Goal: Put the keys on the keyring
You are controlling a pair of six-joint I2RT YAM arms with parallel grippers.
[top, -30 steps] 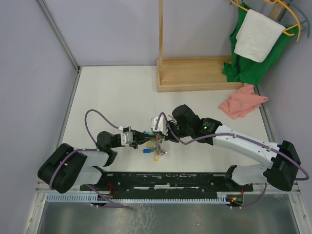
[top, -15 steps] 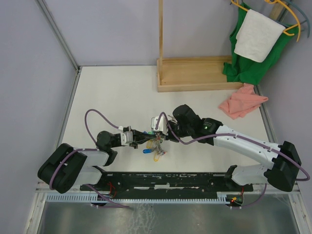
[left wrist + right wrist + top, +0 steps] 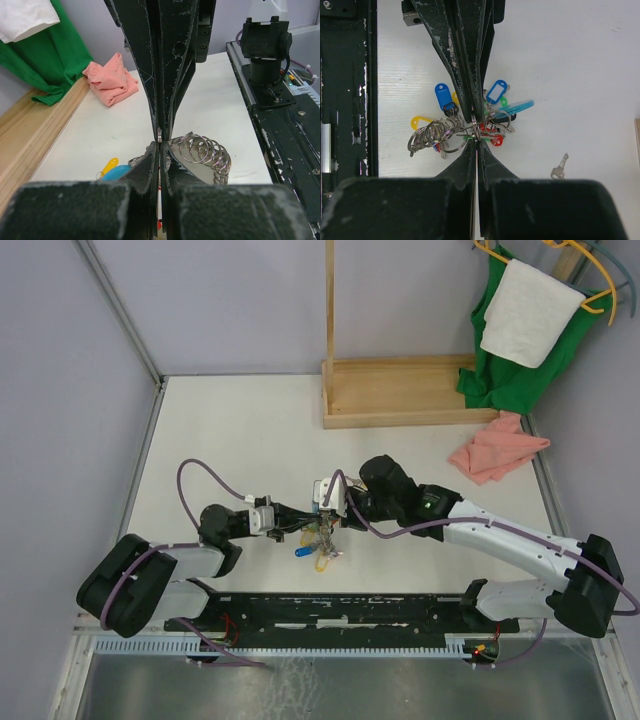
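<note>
My left gripper (image 3: 306, 522) and right gripper (image 3: 326, 520) meet tip to tip over the key bunch (image 3: 319, 545) near the table's front. In the right wrist view my right gripper (image 3: 476, 140) is shut on a thin metal ring seen edge-on (image 3: 476, 131). The left fingers (image 3: 465, 95) pinch the same ring from the far side. Around it lie the keyring's light-blue band (image 3: 519, 106), a yellow tag (image 3: 419, 121), a red tag (image 3: 496, 141), blue tags (image 3: 442, 95) and a stack of split rings (image 3: 431, 136). The left gripper (image 3: 160, 144) is shut; the split rings (image 3: 205, 150) lie beside it.
A loose silver key (image 3: 559, 167) lies apart from the bunch. A wooden rack (image 3: 405, 390) stands at the back. A pink cloth (image 3: 497, 447) lies at right, with a green cloth and white towel (image 3: 527, 312) hanging above it. The black base rail (image 3: 340, 608) runs along the near edge.
Both grippers stay shut together on the ring. The two wrists have shifted slightly to the right. The key bunch has hardly moved.
</note>
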